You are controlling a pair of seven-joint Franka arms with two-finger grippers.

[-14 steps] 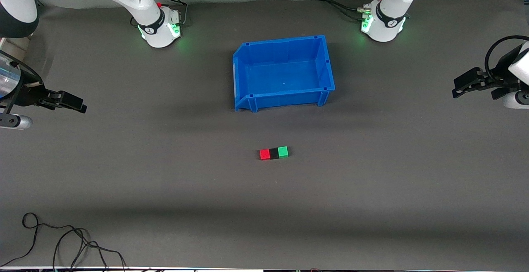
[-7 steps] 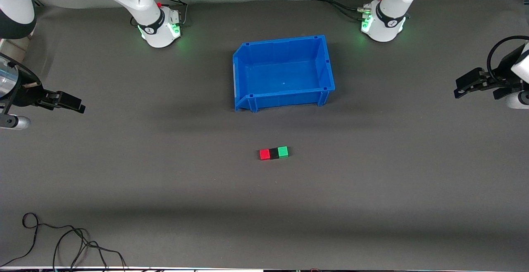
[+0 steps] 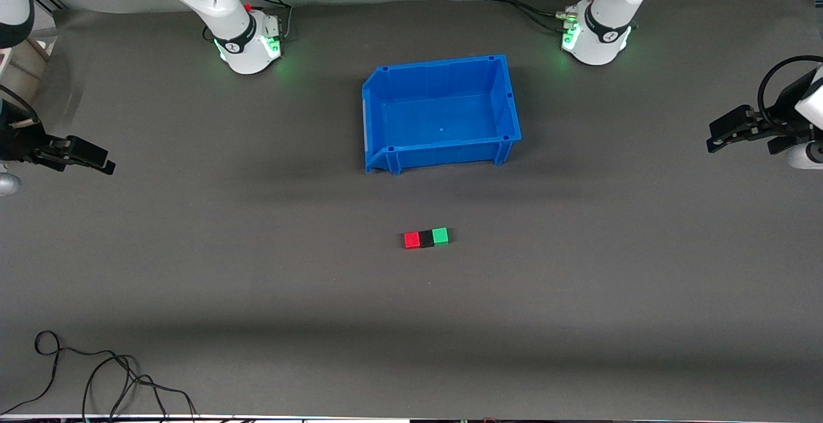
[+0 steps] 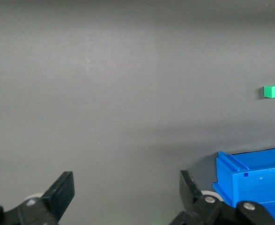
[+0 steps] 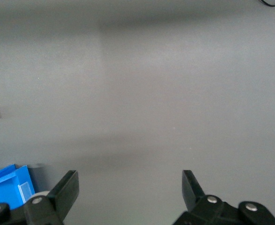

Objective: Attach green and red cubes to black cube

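The black cube (image 3: 426, 239) sits flush between the red cube (image 3: 411, 240) and the green cube (image 3: 440, 236), nearer the front camera than the blue bin (image 3: 375, 121), so the joining looks done, while the left gripper (image 3: 719, 137) and right gripper (image 3: 96, 159) hang wide open and empty over the table's ends.

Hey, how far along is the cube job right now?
It looks finished: the red cube, black cube and green cube sit joined in one row, nearer the camera than the blue bin. The left gripper and right gripper are open, holding nothing, at the table's ends. Nothing appears left.
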